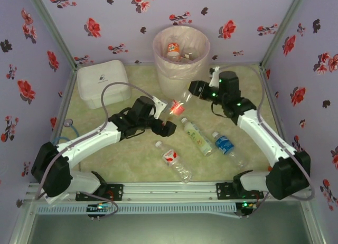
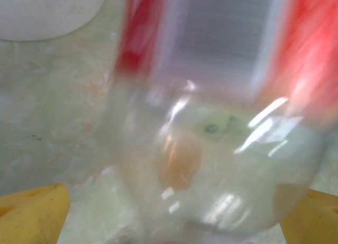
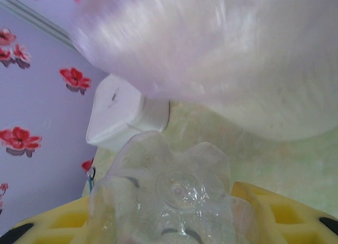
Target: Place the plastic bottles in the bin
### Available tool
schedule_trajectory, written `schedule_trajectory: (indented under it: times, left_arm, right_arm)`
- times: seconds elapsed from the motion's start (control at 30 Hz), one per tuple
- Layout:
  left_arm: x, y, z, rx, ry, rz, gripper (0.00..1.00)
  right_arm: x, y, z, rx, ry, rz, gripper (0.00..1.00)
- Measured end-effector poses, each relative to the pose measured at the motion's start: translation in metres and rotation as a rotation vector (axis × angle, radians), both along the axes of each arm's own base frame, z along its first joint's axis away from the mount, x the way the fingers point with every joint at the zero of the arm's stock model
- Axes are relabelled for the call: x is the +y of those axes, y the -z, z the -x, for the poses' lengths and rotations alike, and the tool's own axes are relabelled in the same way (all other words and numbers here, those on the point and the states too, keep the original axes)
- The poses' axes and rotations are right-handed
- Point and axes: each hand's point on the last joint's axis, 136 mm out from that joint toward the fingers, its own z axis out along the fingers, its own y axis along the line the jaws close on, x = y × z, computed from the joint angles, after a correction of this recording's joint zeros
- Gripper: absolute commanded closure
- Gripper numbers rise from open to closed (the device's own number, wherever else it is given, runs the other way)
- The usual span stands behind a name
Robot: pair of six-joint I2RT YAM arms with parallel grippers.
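A clear plastic bottle with a red label [image 1: 178,104] hangs above the mat just in front of the pale-pink bin [image 1: 181,64]. My right gripper [image 1: 192,93] is shut on its clear end; the right wrist view shows its petal-shaped base [image 3: 179,194] between the yellow fingers [image 3: 274,215], with the bin's wall [image 3: 222,54] right above. My left gripper [image 1: 167,110] stands open at the label end. The blurred bottle [image 2: 211,149] lies between its wide-spread yellow fingertips [image 2: 31,215], with a gap on the left side. Three more bottles lie on the mat: red-labelled [image 1: 174,159], pale-green [image 1: 197,137], blue [image 1: 226,147].
Several bottles lie inside the bin [image 1: 174,48]. A white rounded-square lidded box [image 1: 101,81] stands at the back left, also in the right wrist view [image 3: 124,114]. Flowered walls close in three sides.
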Motion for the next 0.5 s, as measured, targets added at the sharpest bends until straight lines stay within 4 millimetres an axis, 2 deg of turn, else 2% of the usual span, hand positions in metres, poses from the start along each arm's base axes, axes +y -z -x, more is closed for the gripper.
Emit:
schedule_trajectory:
  times: [0.13, 0.23, 0.33, 0.43, 0.5]
  left_arm:
    - [0.01, -0.006, -0.003, -0.017, -0.045, 0.009, 0.02]
    - [0.021, -0.002, -0.006, -0.005, -0.099, 0.014, 0.05]
    - [0.032, 0.005, -0.007, 0.019, -0.148, 0.015, 0.06]
    - [0.039, 0.006, -0.008, 0.033, -0.193, 0.027, 0.07]
    - [0.044, 0.005, -0.01, 0.034, -0.229, 0.032, 0.07]
  right_arm:
    - [-0.029, -0.088, -0.004, -0.21, 0.07, 0.062, 0.68]
    - [-0.049, -0.156, 0.0, -0.382, 0.131, 0.108, 0.71]
    - [-0.062, -0.207, 0.005, -0.523, 0.182, 0.151, 0.75]
    - [-0.074, -0.239, 0.0, -0.627, 0.254, 0.211, 0.79]
    - [-0.08, -0.248, -0.012, -0.667, 0.302, 0.258, 0.82]
